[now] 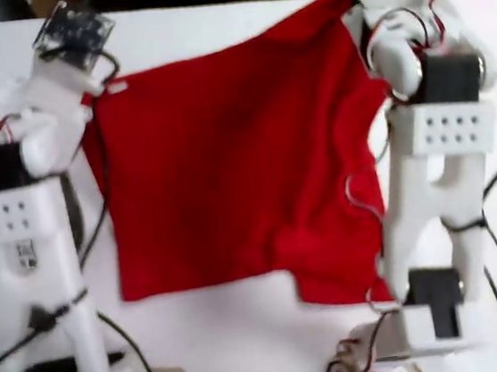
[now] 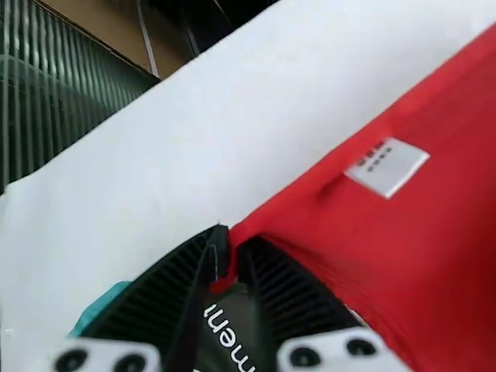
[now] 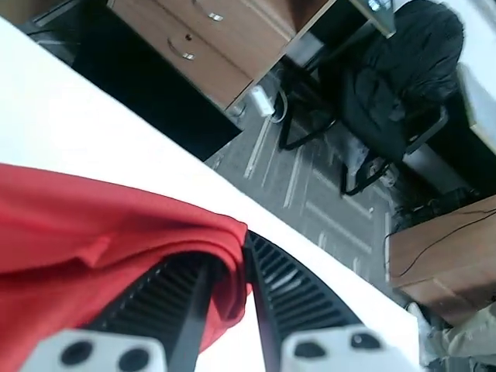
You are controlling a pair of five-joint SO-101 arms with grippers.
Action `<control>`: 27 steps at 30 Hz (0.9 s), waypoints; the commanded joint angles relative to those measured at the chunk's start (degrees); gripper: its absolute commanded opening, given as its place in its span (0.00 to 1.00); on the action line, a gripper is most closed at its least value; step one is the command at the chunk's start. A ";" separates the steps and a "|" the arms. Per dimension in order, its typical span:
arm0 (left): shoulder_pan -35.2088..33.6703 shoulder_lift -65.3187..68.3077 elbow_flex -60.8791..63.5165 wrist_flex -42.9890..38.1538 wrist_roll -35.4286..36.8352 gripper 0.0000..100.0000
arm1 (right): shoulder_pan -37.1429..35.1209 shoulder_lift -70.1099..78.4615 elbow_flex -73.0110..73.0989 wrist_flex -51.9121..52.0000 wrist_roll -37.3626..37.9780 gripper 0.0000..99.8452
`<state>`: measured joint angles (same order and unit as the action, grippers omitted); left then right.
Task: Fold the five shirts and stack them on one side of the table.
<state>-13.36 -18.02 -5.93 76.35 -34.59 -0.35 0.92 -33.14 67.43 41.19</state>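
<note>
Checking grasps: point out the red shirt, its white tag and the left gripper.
red shirt (image 1: 229, 170), high view, middle of cloth
white tag (image 2: 386, 167), left wrist view, its centre
left gripper (image 2: 226, 244), left wrist view, between fingertips

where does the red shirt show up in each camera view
High view: red shirt spread over the middle of the white table, between the arms.
Left wrist view: its edge with the white label, pinched in the left hand.
Right wrist view: a bunched corner, pinched in the right hand.
Shared landmark: the white table under the cloth.

Bright, even light; table (image 1: 241, 353) glaring white; shadows faint.
</note>
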 commanded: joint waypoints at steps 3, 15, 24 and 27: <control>0.00 5.71 -3.65 2.11 0.09 0.02 | -0.13 6.20 -5.54 6.99 0.18 0.02; 0.18 19.08 -4.18 11.16 0.00 0.02 | -0.22 17.45 -5.89 23.69 0.18 0.02; 6.42 18.99 -3.65 25.41 -3.16 0.03 | 0.57 10.07 1.14 30.64 0.62 0.02; 6.51 18.29 -2.07 25.85 -2.99 0.03 | 0.40 2.68 10.90 30.64 0.62 0.02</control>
<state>-7.30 1.41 -7.78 100.26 -37.14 -0.35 12.70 -28.57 97.41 41.36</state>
